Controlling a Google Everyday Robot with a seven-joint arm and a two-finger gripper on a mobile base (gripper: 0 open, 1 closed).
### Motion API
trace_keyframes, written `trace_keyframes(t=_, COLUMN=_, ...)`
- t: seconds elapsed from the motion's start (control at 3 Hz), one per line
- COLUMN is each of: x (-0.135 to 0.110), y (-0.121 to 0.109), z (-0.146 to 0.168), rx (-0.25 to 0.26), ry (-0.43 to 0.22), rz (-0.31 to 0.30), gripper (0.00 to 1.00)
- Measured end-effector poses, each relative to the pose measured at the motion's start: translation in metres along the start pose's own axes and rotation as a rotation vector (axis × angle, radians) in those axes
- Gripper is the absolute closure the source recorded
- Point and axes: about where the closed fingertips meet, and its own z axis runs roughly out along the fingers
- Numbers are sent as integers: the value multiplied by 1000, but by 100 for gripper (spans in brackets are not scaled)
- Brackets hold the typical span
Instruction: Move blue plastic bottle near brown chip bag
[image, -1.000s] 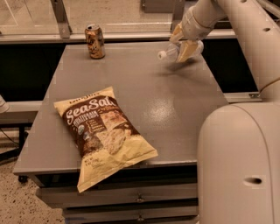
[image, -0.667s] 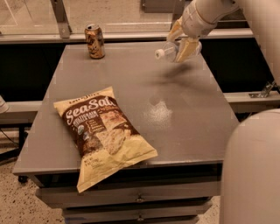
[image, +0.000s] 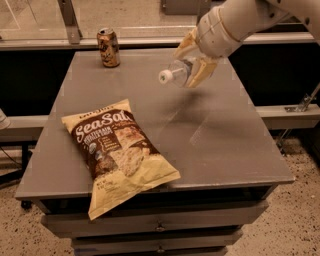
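The blue plastic bottle (image: 178, 73) is a small clear bottle with a white cap pointing left. It hangs sideways in the air above the middle-back of the grey table (image: 220, 145). My gripper (image: 192, 62) comes in from the upper right on a white arm and is shut on the bottle, one cream finger on each side. The brown chip bag (image: 118, 150) lies flat at the front left of the table, cream-yellow with a dark brown panel and "Sea Salt" lettering. Its lower end overhangs the front edge.
A brown patterned drink can (image: 108, 47) stands upright at the back left corner of the table. A rail and glass panel run behind the table. Drawers sit under the tabletop at the front.
My gripper has carried the bottle left and toward the front, from the back right edge to above the table's middle-back. The chip bag and can have not moved.
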Motion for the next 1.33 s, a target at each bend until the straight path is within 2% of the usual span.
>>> trace_keyframes(t=0.33, x=-38, y=35, z=22, rx=-24, ry=-58, rz=-27, gripper=100)
trace_keyframes(t=0.67, x=-65, y=50, z=49, rx=-10, ry=-114, rz=-45, gripper=100)
trace_keyframes(t=1.0, x=-70, y=53, z=63, rx=44, ry=-198, rz=-82, gripper=100)
trace_keyframes(t=1.33, x=-60, y=54, z=65, rx=83, ry=-289, rz=-177, gripper=100)
